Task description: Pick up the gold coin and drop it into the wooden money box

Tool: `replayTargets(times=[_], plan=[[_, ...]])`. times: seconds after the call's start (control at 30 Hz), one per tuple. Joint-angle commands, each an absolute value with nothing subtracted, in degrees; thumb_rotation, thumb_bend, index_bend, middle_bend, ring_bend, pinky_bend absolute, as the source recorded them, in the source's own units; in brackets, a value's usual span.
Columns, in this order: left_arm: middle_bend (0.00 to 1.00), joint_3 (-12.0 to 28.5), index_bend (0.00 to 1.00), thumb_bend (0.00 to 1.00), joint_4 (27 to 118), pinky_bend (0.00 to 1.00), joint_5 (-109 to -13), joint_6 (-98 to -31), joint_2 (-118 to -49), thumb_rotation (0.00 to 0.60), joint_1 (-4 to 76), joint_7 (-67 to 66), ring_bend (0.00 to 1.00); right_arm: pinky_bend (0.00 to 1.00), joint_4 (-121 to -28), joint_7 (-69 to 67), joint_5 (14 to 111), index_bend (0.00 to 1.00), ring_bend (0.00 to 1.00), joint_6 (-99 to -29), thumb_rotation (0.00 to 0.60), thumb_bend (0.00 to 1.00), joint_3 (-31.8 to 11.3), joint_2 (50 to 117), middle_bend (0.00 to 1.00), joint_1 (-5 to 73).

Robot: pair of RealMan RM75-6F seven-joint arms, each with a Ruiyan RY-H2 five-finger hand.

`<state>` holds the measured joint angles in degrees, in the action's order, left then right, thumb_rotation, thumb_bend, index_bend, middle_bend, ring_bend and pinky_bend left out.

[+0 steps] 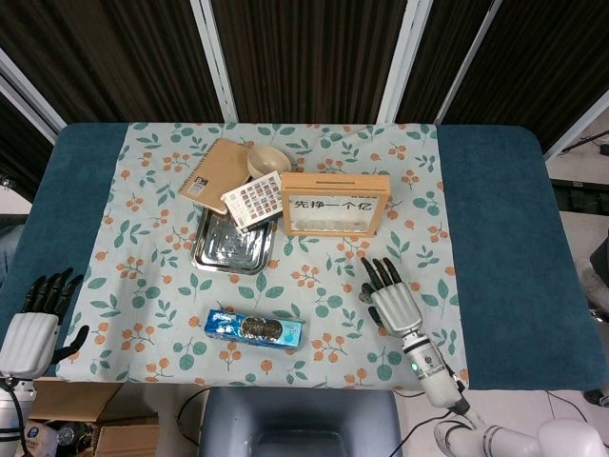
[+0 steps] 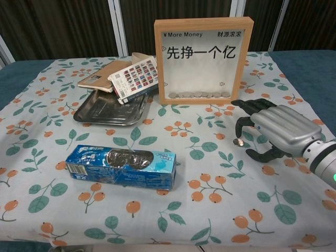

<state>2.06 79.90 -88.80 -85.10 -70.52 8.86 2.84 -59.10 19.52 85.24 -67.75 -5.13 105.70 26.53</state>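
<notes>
One gold coin (image 2: 238, 142) lay on the floral cloth (image 2: 157, 210) in front of the one wooden money box (image 2: 202, 52), under the right hand (image 2: 273, 131), whose fingers (image 2: 240, 125) curled apart above it. The left hand (image 1: 33, 324) hung spread, empty, over the table's near left corner.

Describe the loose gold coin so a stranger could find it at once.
Start at the wooden money box and come toward the near right. The gold coin lies flat on the floral cloth, under the right hand's fingertips; it is the only coin outside the box.
</notes>
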Motion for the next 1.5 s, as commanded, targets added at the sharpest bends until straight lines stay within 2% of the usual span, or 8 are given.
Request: replayTargets(times=[0.03, 1.07, 1.5], plan=[[0.00, 2.0, 0.00, 0.35, 79.9, 0.00, -88.8, -85.1, -70.5, 0.600, 8.9, 2.9, 0.00, 0.00, -59.0, 19.6, 85.2, 0.54, 0.00, -67.4, 0.600, 0.39, -5.0, 105.7, 0.00, 26.7], [0.00, 2.1, 0.00, 0.35, 79.0, 0.00, -88.2, -84.3, -70.5, 0.600, 9.0, 4.1, 0.00, 0.00, -57.9, 20.0, 83.8, 0.53, 0.00, -65.6, 0.600, 0.39, -4.9, 106.6, 0.00, 28.2], [0.00, 2.2, 0.00, 0.35, 78.9, 0.00, -87.9, -83.8, -70.5, 0.600, 9.3, 4.1, 0.00, 0.00, -56.8, 19.6, 84.1, 0.59, 0.00, -66.2, 0.600, 0.40, -4.5, 107.2, 0.00, 28.3]])
